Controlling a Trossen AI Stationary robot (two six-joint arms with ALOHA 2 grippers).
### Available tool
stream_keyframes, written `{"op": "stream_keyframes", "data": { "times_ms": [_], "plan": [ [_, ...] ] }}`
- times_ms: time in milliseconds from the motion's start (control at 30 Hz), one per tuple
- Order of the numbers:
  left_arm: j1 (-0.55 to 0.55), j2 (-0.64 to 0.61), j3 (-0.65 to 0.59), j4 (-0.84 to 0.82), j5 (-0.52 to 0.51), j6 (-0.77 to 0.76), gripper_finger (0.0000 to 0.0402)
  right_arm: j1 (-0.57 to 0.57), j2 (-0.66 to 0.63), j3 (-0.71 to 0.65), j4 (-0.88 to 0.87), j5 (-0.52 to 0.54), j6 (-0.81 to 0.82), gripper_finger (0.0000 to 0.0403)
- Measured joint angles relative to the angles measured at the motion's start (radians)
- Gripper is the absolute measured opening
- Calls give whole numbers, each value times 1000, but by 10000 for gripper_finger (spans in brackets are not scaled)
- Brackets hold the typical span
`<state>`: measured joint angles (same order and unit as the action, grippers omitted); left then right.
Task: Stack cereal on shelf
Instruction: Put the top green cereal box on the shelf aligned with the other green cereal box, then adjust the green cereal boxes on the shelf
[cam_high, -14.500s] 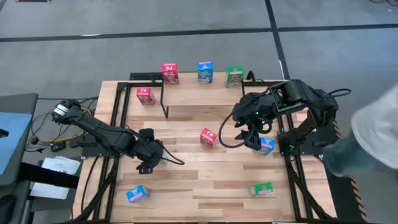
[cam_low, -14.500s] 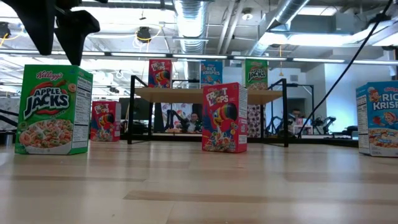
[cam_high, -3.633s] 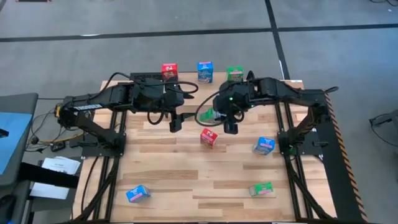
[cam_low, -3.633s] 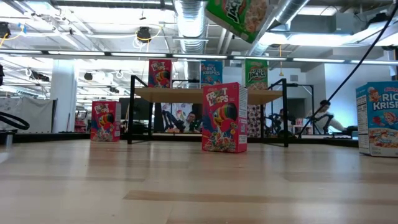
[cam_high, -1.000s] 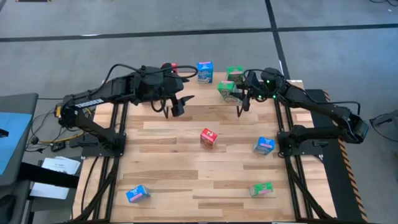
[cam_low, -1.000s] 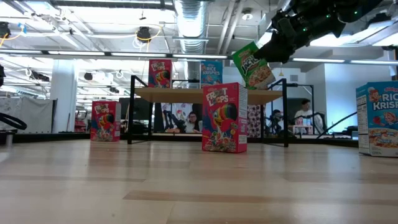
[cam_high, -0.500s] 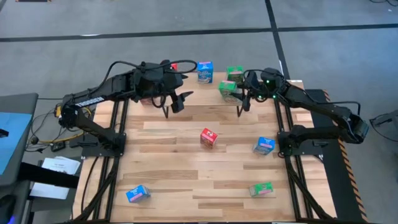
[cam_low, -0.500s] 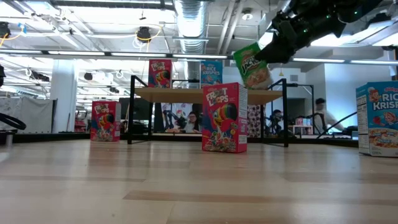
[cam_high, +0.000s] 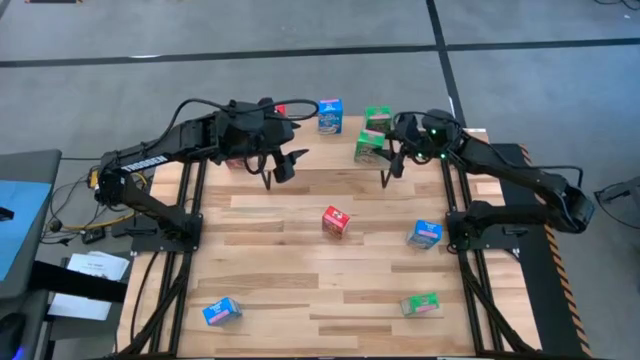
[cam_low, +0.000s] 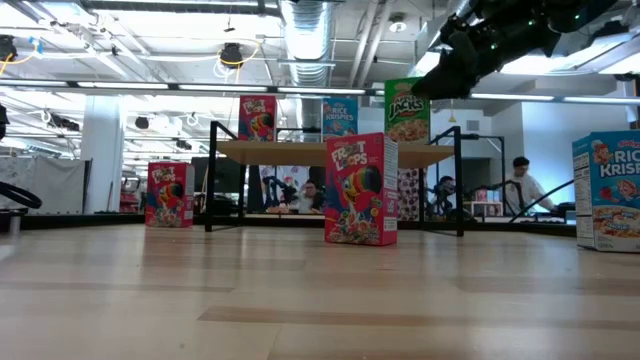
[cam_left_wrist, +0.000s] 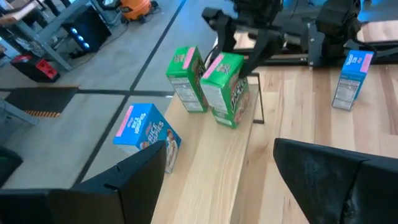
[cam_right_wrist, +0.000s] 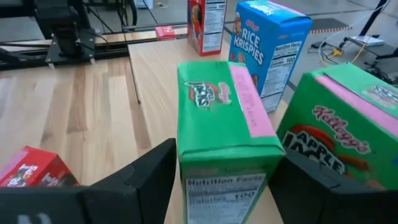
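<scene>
The shelf (cam_high: 318, 152) stands at the table's far middle. On it stand a red cereal box (cam_high: 279, 106), partly behind my left arm, a blue box (cam_high: 330, 115) and a green box (cam_high: 378, 120). My right gripper (cam_high: 380, 150) is shut on a second green box (cam_high: 367, 148), just in front of the first one; it also shows in the low view (cam_low: 406, 110). My left gripper (cam_high: 284, 165) is open and empty over the shelf's left part, fingers wide apart in the left wrist view (cam_left_wrist: 230, 180). My right gripper pinches the green box between its two fingers (cam_right_wrist: 149, 177) on two opposite faces, close to the narrow nutrition-label side (cam_right_wrist: 224, 186) that faces the wrist. The fingers come slanting from above and the table's right. The box is upright, its bottom on the shelf board (cam_low: 300, 152).
On the table: a red box (cam_high: 336, 220) upright in the middle, a blue box (cam_high: 424, 234) at the right, a green box (cam_high: 420, 303) and a blue box (cam_high: 221, 311) lying near the front edge, and a red box (cam_low: 170, 195) left of the shelf.
My right gripper has turned the green box from tilted to upright and lowered it onto the shelf in front of the other green box, still shut on it. My left gripper has risen and moved well toward the far edge and stays open.
</scene>
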<state>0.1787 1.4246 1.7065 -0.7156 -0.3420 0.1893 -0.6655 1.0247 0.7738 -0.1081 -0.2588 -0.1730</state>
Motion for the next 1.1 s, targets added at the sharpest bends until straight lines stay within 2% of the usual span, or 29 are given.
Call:
{"op": "stream_keyframes", "data": {
  "times_ms": [200,433,667,867,1100],
  "plan": [
    [0,0,0,-14,33,-16,286,0,-55,0,-86,5,34,260],
    [0,0,0,-14,49,-17,286,0,-109,0,-156,83,50,260],
    [0,0,0,-14,48,-12,286,10,-171,0,-196,82,205,260],
    [0,0,0,-38,48,-10,286,81,-197,1,-199,77,291,260],
    [0,0,0,-41,48,-10,286,188,-163,1,-189,77,356,260]
  ]
}}
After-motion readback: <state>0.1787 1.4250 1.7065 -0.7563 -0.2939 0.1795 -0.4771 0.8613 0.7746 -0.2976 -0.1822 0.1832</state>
